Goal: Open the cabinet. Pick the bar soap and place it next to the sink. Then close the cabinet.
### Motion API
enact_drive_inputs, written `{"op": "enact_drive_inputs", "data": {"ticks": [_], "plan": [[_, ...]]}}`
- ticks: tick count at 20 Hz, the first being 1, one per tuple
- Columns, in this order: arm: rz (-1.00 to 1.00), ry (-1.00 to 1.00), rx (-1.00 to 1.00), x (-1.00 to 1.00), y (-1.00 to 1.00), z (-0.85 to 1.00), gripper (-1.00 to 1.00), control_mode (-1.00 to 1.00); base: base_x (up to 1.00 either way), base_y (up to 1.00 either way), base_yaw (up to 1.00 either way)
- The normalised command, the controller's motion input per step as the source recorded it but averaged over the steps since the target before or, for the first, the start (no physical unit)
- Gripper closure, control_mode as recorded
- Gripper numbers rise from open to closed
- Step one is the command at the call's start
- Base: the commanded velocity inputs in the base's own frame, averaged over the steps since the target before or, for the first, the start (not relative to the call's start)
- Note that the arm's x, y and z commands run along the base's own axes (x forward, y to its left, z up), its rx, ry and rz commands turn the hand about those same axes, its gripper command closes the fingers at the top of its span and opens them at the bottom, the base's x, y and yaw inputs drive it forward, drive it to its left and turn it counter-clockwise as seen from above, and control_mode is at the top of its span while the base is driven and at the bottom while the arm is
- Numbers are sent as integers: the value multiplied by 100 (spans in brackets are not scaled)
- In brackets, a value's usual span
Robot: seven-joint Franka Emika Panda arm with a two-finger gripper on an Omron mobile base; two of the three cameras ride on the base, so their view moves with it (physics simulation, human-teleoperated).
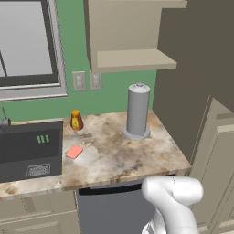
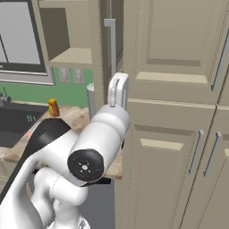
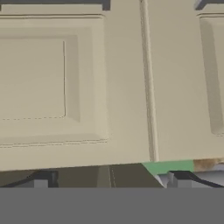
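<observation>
With the bar soap [image 1: 74,151] lying near the worktop's [image 1: 137,157] left end, the wide-open, empty tool [image 3: 109,183] (facing the cabinet [image 1: 132,34] door's panel) risks shoving the door crookedly rather than catching its handle [image 2: 111,42].

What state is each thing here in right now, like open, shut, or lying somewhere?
cabinet: door swung open, shelf bare.
bar soap: lying flat on the counter.
amber jar: upright, capped.
gripper: open, holding nothing, facing cabinet doors.
</observation>
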Motion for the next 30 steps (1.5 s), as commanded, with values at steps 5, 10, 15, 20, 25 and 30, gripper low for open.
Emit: {"op": "enact_drive_inputs", "data": {"ticks": [5,10,15,20,25,30], "plan": [[0,0,-4,17,0,-2,-100,-100,0,0,0],[0,0,-2,15,0,0,-100,-100,0,0,0],[0,5,0,13,0,0,-100,-100,0,0,0],[1,12,0,9,0,0,-100,-100,0,0,0],[2,10,0,8,0,0,-100,-100,0,0,0],[3,3,0,2,0,0,-100,-100,0,0,0]]}}
